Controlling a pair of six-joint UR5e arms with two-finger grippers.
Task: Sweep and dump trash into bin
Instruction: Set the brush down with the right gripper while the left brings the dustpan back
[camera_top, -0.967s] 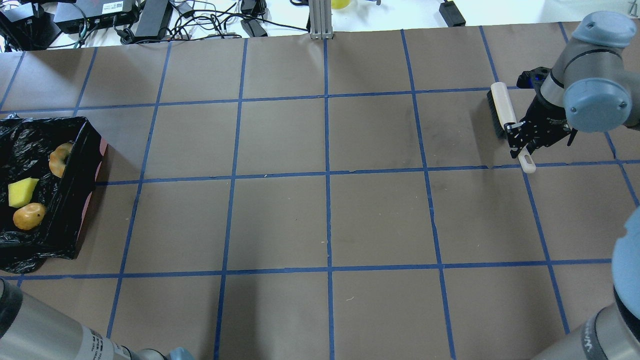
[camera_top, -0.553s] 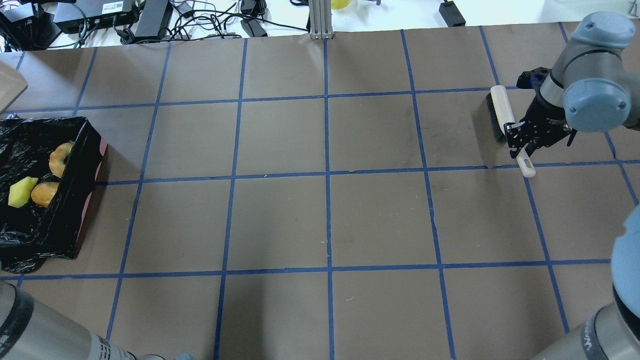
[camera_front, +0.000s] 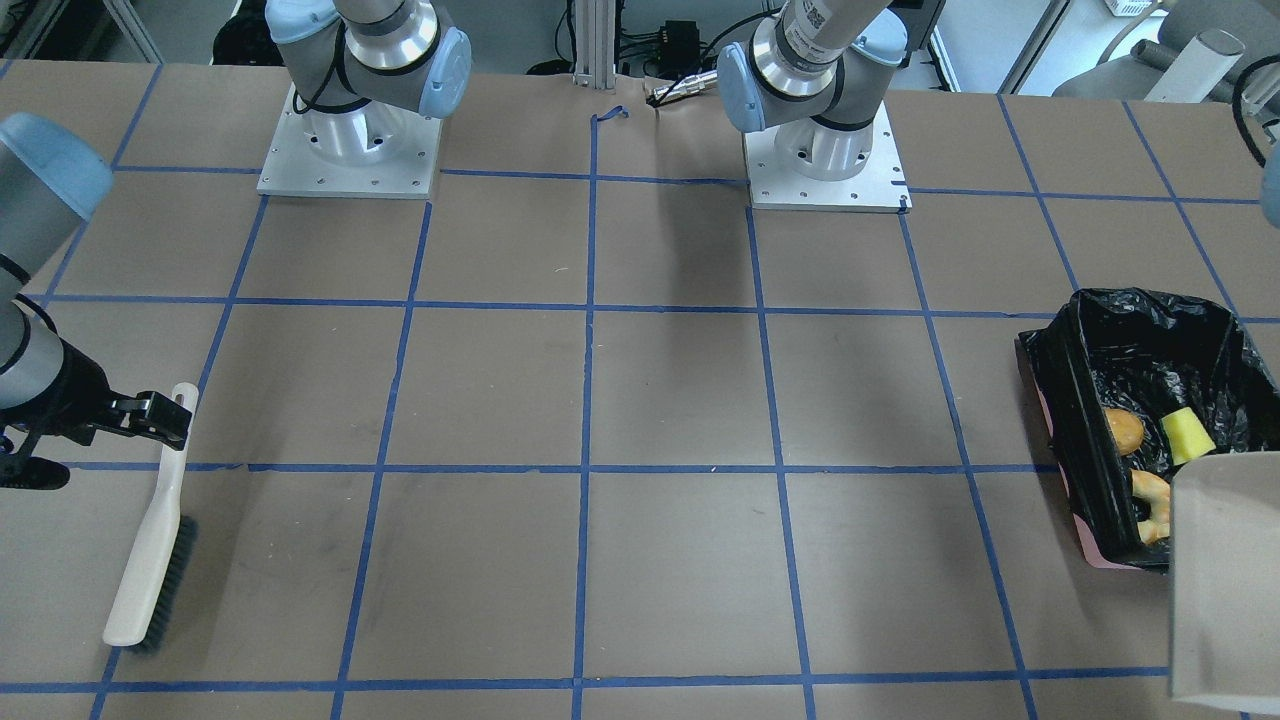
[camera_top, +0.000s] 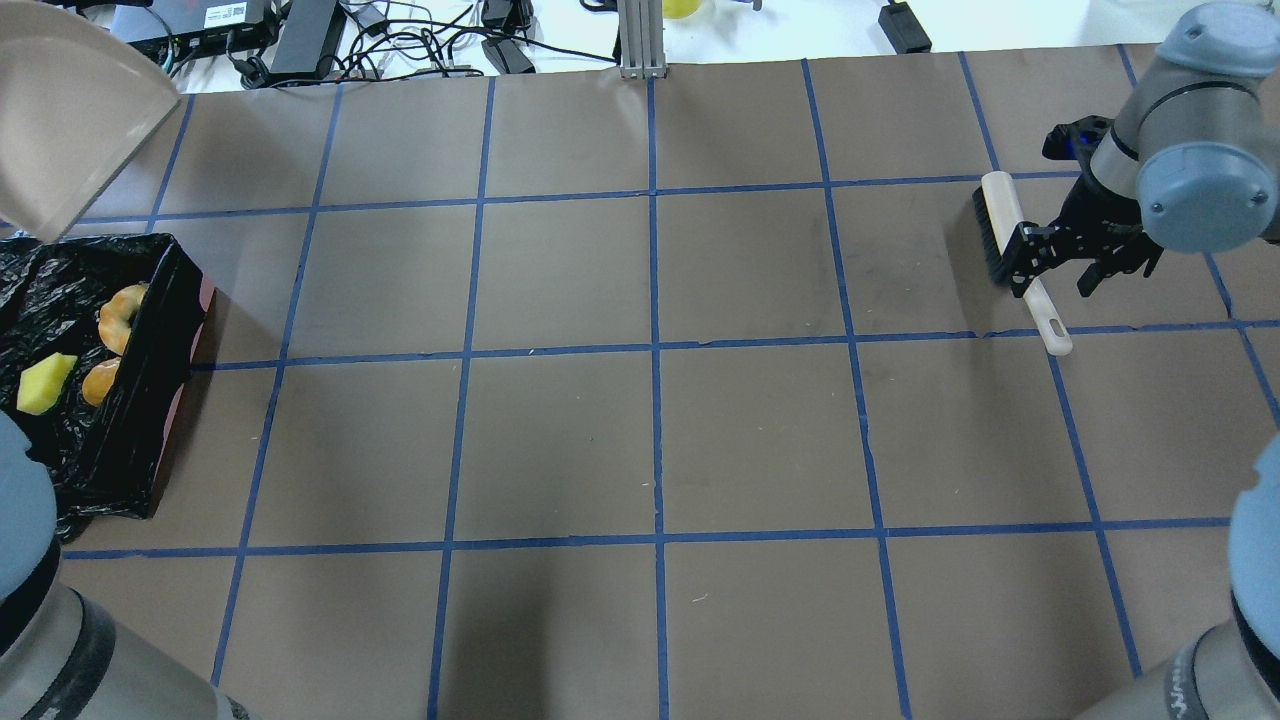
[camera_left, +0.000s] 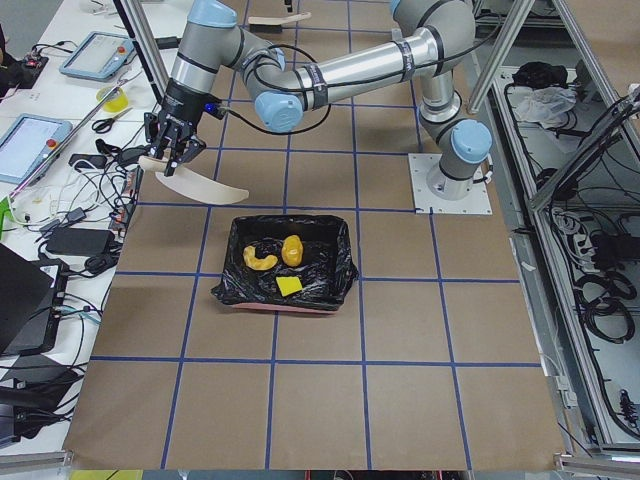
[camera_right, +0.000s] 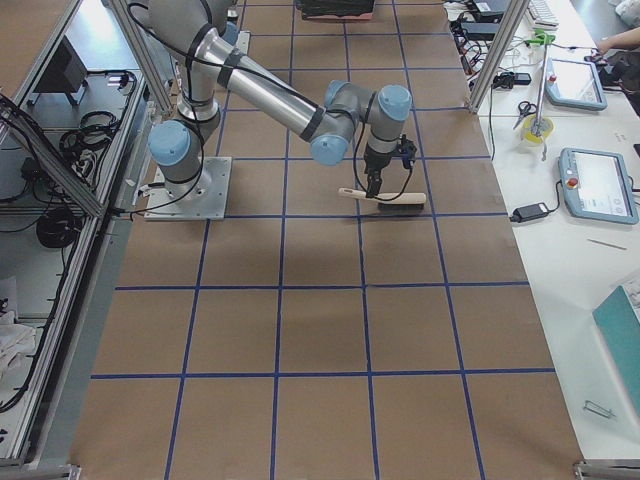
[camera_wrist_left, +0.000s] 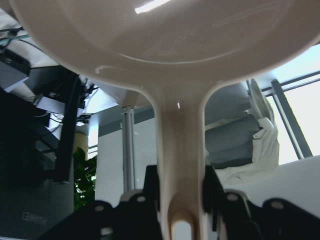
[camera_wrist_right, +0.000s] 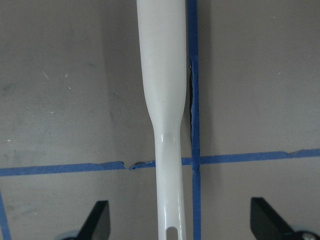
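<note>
The three trash pieces lie in the black-lined bin (camera_top: 150, 380): the yellow wedge (camera_top: 45, 383), the golden-brown lump (camera_top: 100, 380) and the pale crescent (camera_top: 122, 312). They also show in the bin (camera_front: 1080, 400) in the front view and in the left view (camera_left: 289, 286). My left gripper (camera_wrist_left: 180, 200) is shut on the handle of the beige dustpan (camera_top: 70, 110) and holds it in the air beyond the bin. My right gripper (camera_top: 1050, 265) is open, its fingers (camera_wrist_right: 100, 220) wide on either side of the handle of the white brush (camera_top: 1005, 215), which lies on the table.
Cables and power bricks (camera_top: 300, 40) lie along the table's far edge, with a metal post (camera_top: 640, 40) at its middle. Both arm bases (camera_front: 345, 150) stand at the robot's side. Blue tape lines grid the brown table top (camera_top: 650, 400).
The dustpan has moved away from the bin and come into view at the far left. The lump has slid toward the bin wall. The right wrist shifted slightly.
</note>
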